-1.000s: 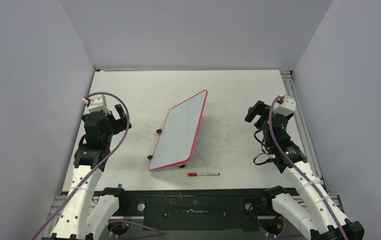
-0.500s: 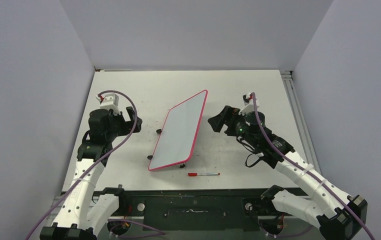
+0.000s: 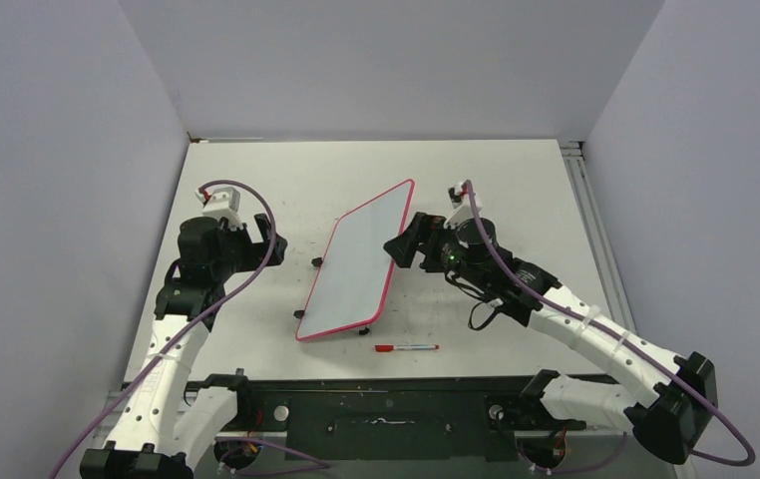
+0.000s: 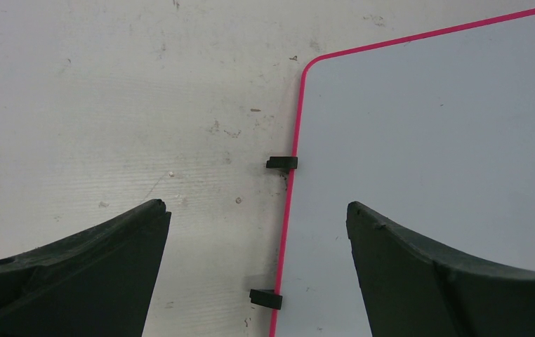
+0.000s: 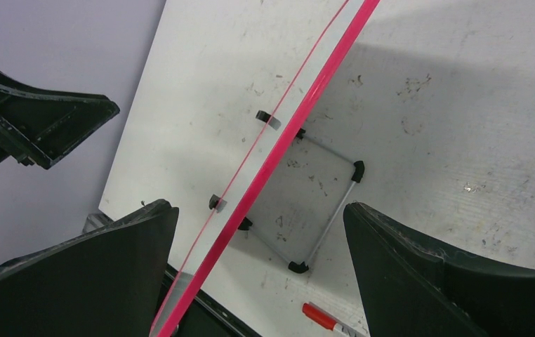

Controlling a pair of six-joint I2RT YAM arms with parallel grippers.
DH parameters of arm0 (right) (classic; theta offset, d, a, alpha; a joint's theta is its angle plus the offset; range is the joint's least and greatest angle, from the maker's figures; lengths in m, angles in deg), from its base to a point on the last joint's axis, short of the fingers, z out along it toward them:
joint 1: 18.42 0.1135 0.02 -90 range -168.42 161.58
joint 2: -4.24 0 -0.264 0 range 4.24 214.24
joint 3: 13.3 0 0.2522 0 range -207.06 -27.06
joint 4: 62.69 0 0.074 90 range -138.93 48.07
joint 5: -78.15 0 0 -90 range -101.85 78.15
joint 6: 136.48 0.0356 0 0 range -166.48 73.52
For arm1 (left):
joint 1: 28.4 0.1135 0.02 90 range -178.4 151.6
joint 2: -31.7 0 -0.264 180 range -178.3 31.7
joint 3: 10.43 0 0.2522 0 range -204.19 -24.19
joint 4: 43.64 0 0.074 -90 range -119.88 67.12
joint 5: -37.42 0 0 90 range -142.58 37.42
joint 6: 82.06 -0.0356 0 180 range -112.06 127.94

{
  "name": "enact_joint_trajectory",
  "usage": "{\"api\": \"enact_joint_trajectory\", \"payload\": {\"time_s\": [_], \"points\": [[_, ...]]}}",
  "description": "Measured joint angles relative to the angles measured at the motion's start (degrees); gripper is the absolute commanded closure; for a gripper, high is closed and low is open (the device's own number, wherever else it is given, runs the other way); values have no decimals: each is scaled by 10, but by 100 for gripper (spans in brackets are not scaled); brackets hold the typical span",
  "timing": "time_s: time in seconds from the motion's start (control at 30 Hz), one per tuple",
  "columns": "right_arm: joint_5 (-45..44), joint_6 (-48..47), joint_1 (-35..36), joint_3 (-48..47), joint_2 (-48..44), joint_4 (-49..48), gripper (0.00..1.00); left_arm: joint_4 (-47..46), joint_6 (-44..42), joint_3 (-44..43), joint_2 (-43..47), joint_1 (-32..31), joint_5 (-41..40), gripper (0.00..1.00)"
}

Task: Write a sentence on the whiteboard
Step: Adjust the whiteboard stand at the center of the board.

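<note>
Your whiteboard [image 3: 356, 261] stands tilted in the middle of the table [image 3: 516, 190]. Your right gripper [image 3: 401, 239] hovers wide open just beside its right edge, and your left gripper [image 3: 264, 242] hangs open off its left side. A red marker [image 3: 406, 348] lies near the board's near corner.

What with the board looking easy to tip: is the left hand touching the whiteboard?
Apart. The top view shows a strip of bare table between the open left hand and the whiteboard, so the hand is clear of its pink frame.
</note>
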Motion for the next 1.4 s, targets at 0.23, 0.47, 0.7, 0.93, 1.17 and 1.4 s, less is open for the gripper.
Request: {"api": "enact_joint_trajectory", "payload": {"time_s": [0.23,0.47,0.7,0.93,1.17,1.4], "points": [[2,-3,32,-16,42,2,15,0,0,0,0,0,0,3],[5,-6,47,-34,63,6,56,0,0,0,0,-2,1,3],[7,-9,50,-45,72,11,83,0,0,1,0,-3,3,3],[16,-17,50,-80,95,36,94,0,0,1,0,-4,5,3],[47,-78,60,-132,127,77,95,0,1,1,0,-7,19,3],[52,-102,56,-156,147,94,95,-22,36,24,5,-7,40,3]]}}
